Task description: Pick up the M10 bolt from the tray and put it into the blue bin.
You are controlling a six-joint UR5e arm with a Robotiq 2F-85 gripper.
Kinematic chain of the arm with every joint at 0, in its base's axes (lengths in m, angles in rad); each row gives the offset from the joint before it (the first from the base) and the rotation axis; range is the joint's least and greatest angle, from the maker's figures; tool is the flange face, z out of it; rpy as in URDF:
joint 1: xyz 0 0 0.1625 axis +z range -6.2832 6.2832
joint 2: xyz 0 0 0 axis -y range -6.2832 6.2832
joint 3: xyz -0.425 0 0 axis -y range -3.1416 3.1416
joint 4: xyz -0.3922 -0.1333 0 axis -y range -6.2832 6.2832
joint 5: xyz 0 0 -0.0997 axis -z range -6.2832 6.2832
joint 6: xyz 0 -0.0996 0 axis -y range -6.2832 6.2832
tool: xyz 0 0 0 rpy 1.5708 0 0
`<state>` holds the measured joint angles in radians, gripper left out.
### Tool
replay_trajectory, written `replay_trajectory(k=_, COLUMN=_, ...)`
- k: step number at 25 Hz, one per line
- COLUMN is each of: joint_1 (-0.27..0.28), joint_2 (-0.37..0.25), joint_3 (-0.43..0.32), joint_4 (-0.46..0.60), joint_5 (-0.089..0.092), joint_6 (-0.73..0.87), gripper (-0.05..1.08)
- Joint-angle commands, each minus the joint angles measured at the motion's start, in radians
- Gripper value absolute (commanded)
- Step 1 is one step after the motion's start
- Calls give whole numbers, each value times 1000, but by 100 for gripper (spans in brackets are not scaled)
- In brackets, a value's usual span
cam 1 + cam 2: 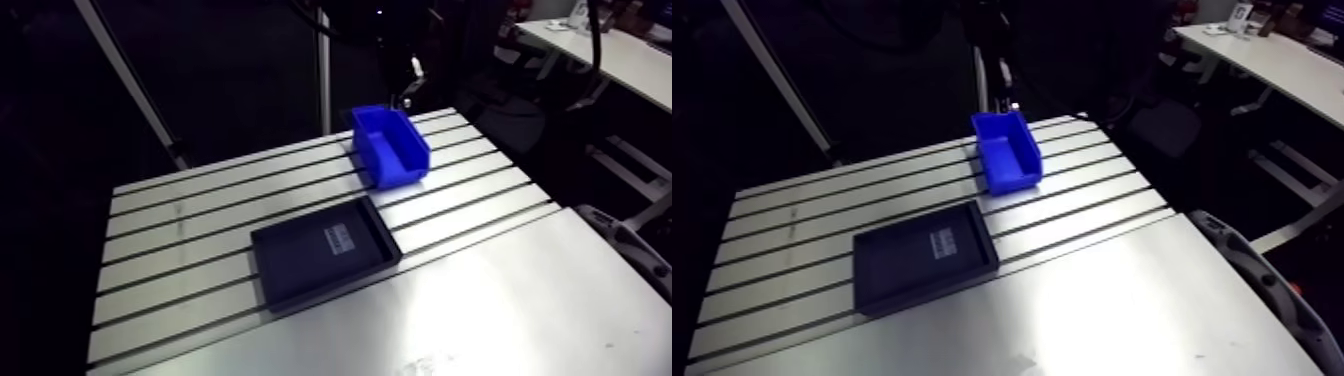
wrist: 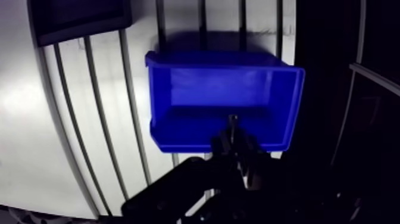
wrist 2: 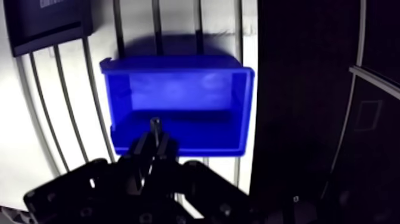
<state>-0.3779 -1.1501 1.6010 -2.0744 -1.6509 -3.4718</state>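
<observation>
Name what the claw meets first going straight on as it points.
Probably the floor of the blue bin: the claw, shut on the bolt, points into its open top; depth unclear.

Stock on hand: one blue bin [image 1: 392,145], one black tray [image 1: 300,262] carrying one pale label [image 1: 342,238], and one slotted aluminium table [image 1: 180,220] beneath both. One small grey bolt [image 3: 155,123], seen only in the wrist view. One gripper [image 3: 156,142] with two dark fingers [image 3: 141,154], the single bolt pinched between their tips.

Hand [image 2: 234,138] tight on M10 bolt [image 2: 233,121]
</observation>
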Motion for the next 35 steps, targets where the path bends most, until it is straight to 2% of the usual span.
replay_trajectory(k=1, joint_1=0, joint_2=45, joint_3=-6, joint_4=0, joint_5=0, joint_6=8, gripper=104)
replay_trajectory(k=27, joint_1=5, joint_2=149, joint_3=-2, joint_4=-28, joint_5=-7, joint_6=53, gripper=104)
replay_trajectory(k=29, joint_1=5, joint_2=157, joint_3=0, joint_4=-43, joint_5=-16, joint_6=51, gripper=104)
replay_trajectory(k=31, joint_1=7, joint_2=162, joint_3=0, joint_4=-43, joint_5=-36, joint_6=51, gripper=103)
replay_trajectory(k=35, joint_1=7, joint_2=175, joint_3=-3, joint_4=-45, joint_5=-39, joint_6=53, gripper=103)
